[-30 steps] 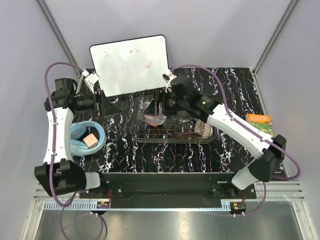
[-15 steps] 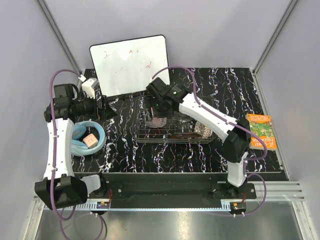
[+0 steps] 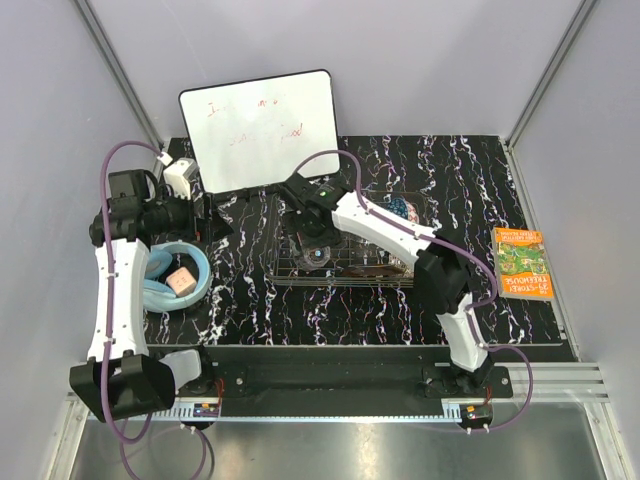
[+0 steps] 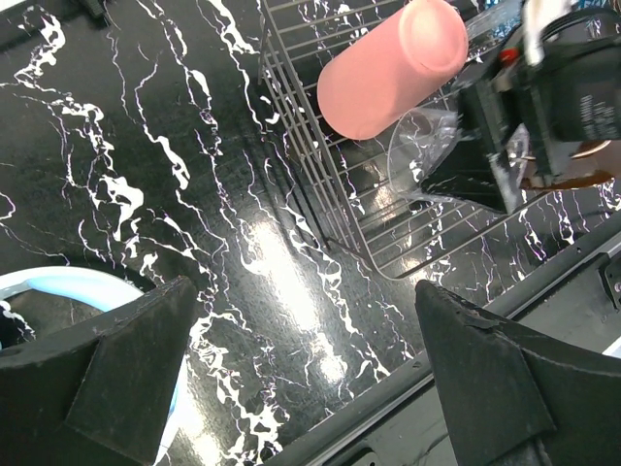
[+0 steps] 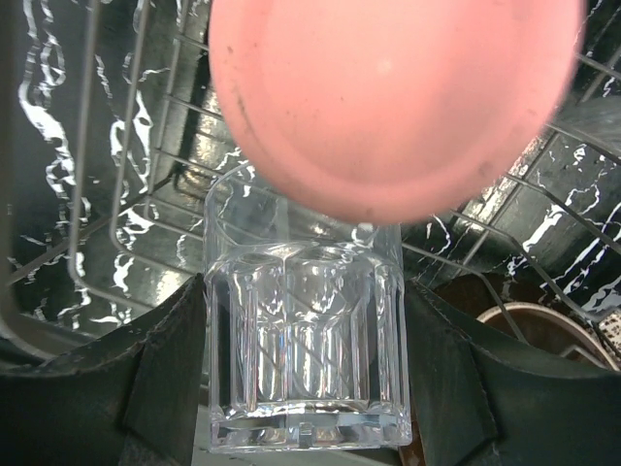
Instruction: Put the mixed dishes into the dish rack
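Clear glass (image 5: 305, 335) in right end effector (image 5: 306, 381)

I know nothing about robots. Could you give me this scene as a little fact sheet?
Right gripper: closed on the clear glass, over the dish rack grid
Left gripper: open, empty, over the table beside the rack
Pink cup: standing upside down in the rack, close by the glass
Also there: light-blue bowl, whiteboard
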Available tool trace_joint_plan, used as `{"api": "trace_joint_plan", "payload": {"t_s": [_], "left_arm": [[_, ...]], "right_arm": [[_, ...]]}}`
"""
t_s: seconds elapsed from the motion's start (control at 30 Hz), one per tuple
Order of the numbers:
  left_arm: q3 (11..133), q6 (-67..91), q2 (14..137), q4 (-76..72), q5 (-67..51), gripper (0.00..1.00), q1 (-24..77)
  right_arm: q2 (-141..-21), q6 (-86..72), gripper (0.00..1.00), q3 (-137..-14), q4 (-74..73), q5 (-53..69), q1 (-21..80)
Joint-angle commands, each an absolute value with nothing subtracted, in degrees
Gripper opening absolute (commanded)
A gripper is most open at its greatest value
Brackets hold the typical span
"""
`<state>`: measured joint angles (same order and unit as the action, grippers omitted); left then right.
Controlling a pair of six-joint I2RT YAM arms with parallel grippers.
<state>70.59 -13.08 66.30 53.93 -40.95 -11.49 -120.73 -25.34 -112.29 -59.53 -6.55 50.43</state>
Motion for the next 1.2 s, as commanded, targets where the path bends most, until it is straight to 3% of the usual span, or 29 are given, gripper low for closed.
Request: {"api": "trace_joint_plan", "payload": {"t_s": [0.0, 0.53, 0.6, 0.73, 0.8, 0.87, 0.93, 1.17], "left_arm": [[70.2, -13.5, 64.1, 51.4, -42.1, 0.99, -11.2], [69.9, -13.6, 63.9, 50.8, -42.9, 0.99, -11.3], [69.9, -13.7, 63.7, 50.7, -43.2, 0.99, -11.3], [69.8, -13.9, 63.5, 50.8, -43.5, 0.99, -11.2], [69.8, -13.8, 63.5, 50.7, -43.6, 0.99, -11.2], [69.7, -13.9, 63.5, 50.7, -43.8, 0.99, -11.3], [69.7, -13.7, 63.5, 50.7, -43.9, 0.99, -11.3], [69.8, -13.6, 63.3, 50.6, -44.4, 0.99, -11.3]], "right_arm": [[-121.7, -22.8, 0.0, -115.0, -59.2, -8.8, 51.6], [-126.1, -20.4, 0.01, -113.6, -57.0, -6.0, 52.3], [-126.4, -20.0, 0.23, -113.5, -57.0, -6.1, 52.4], [-126.6, -19.4, 0.44, -113.2, -56.6, -6.1, 52.6], [-126.6, -19.2, 0.62, -113.3, -56.5, -6.7, 52.7], [-126.6, -18.9, 0.73, -113.5, -56.5, -7.1, 53.0], [-126.4, -18.4, 0.97, -113.7, -56.3, -7.5, 53.2], [-126.1, -17.8, 1.0, -114.8, -57.0, -7.6, 53.6]]}}
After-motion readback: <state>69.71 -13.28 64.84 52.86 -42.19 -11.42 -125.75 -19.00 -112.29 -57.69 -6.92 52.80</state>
